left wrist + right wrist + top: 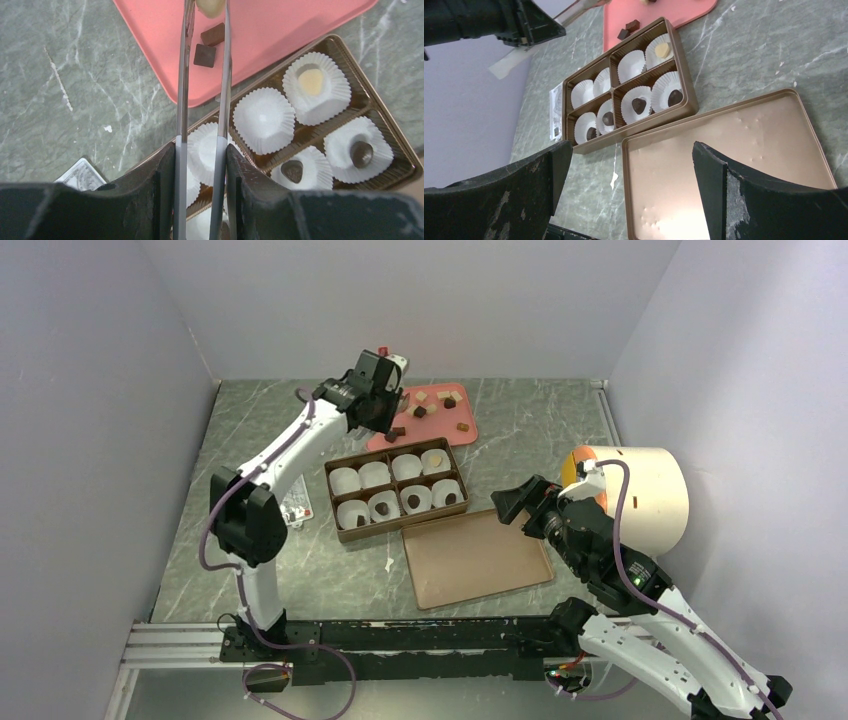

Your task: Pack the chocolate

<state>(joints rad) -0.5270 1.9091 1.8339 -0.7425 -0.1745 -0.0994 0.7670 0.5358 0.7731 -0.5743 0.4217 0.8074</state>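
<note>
Left wrist | left tool [206, 4] clenched on cream chocolate [210, 7] between its tips

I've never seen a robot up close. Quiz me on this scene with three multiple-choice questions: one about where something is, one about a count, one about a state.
1. Where is the lid of the brown box?
A. shut on the box
B. lying flat beside the box
C. propped upright against it

2. How many paper cups hold a chocolate?
A. two
B. five
C. eight

3. What state is the right hand in?
A. open and empty
B. shut on a chocolate
C. gripping the lid

Answers:
1 B: the lid lies hollow side up next to the box.
2 B: four dark pieces and one cream-white piece sit in cups, and three cups are bare.
3 A: its fingers stand wide apart with nothing between them.
</note>
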